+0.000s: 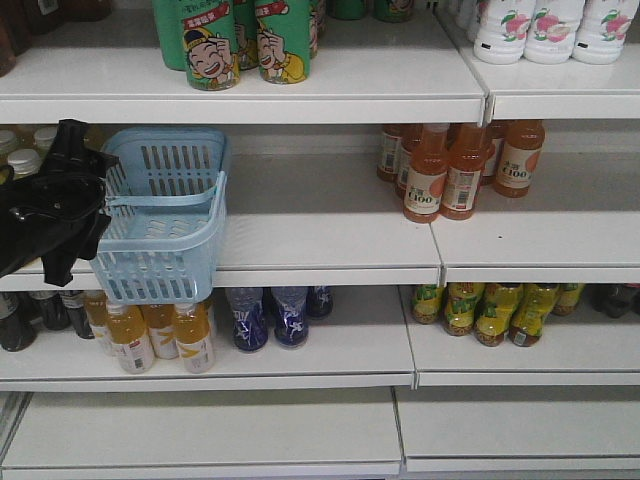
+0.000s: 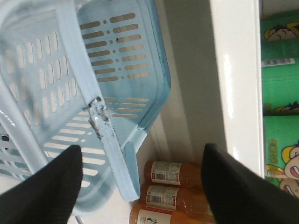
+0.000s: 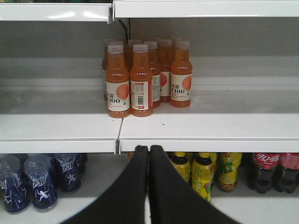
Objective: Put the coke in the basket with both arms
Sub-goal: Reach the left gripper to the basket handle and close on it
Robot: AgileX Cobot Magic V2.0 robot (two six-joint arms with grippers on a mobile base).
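Left gripper (image 2: 140, 151) fingers are standing spread either side of the basket (image 1: 165, 215) handle (image 2: 110, 154), pinching nothing, probably readying to steady it. Basket is sitting tilted over the shelf (image 1: 330, 235) edge. Right of the basket, right gripper (image 3: 149, 156) is holding its fingers pressed together, empty. Coke is showing on the lower shelf.

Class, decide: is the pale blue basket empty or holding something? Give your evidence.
Empty: in the front view the basket shows its slotted floor bare, with nothing lying inside.
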